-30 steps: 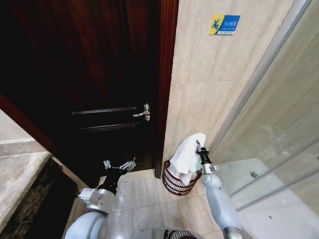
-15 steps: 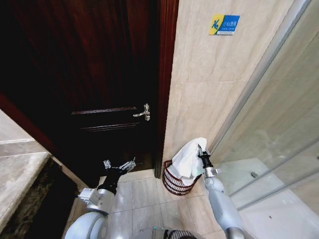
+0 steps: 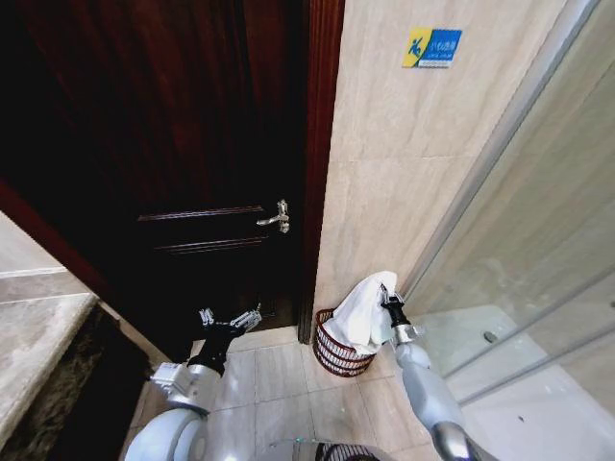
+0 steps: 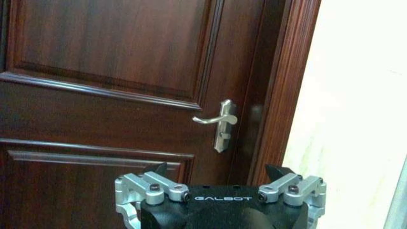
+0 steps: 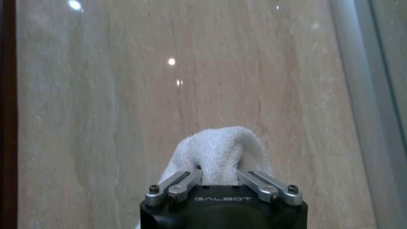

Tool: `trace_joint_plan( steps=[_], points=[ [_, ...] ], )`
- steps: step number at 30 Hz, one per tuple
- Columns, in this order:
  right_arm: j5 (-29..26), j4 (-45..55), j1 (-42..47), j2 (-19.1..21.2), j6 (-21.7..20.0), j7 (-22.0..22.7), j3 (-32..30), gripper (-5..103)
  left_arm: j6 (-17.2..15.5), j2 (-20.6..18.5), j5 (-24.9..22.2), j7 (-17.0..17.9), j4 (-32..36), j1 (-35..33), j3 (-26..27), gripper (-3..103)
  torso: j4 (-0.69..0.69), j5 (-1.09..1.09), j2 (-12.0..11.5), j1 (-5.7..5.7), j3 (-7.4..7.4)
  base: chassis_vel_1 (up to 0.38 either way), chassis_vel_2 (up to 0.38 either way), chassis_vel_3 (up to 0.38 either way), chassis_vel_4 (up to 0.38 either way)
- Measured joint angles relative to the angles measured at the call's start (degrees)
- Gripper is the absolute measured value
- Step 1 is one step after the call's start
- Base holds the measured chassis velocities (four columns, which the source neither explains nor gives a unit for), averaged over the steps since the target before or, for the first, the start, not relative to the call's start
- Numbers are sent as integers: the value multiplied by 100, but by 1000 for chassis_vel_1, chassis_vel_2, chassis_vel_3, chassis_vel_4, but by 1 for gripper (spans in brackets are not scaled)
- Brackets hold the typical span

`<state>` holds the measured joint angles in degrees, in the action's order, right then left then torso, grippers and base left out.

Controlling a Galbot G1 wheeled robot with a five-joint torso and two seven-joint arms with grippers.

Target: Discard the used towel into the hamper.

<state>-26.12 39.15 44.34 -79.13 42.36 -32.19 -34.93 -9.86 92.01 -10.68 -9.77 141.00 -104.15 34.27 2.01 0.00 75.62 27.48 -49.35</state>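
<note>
My right gripper (image 3: pixel 383 292) is shut on the white towel (image 3: pixel 364 311), which hangs in a bunch over the hamper (image 3: pixel 336 351), a small dark reddish-brown wire basket on the floor against the beige wall. The towel's lower folds reach down into the basket's mouth. In the right wrist view the towel (image 5: pixel 219 152) bulges up between the fingers (image 5: pixel 180 182), with the tiled wall behind. My left gripper (image 3: pixel 230 319) stands open, low in front of the dark wooden door, with nothing in it; the left wrist view shows its fingers (image 4: pixel 152 182) spread apart.
A dark wooden door with a metal lever handle (image 3: pixel 275 219) stands left of the hamper, and its frame (image 3: pixel 321 154) borders the beige tiled wall. A glass shower partition (image 3: pixel 538 240) runs along the right. A stone counter (image 3: pixel 34 336) is at the left edge.
My right gripper has lowered the towel a little toward the hamper, so more of the cloth now sinks into the basket. The left arm has not moved.
</note>
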Motion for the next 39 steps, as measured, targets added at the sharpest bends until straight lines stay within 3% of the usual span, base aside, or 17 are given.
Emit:
trace_joint_plan(
  steps=[10, 22, 39],
  points=[
    [210, -588, -355, -276, -229, 9, -206, 8, 0, 0, 0, 0, 0, 0, 0, 100, 1, 0, 0, 0, 0, 0, 0, 0, 0],
    [586, -984, -394, -234, -618, 335, -211, 8, 0, 0, 0, 0, 0, 0, 0, 100, -1, 0, 0, 0, 0, 0, 0, 0, 0],
    [609, -672, -76, -251, -855, 325, -212, 8, 0, 0, 0, 0, 0, 0, 0, 100, -1, -1, 1, -2, 1, -6, 8, 9, -9]
  ],
)
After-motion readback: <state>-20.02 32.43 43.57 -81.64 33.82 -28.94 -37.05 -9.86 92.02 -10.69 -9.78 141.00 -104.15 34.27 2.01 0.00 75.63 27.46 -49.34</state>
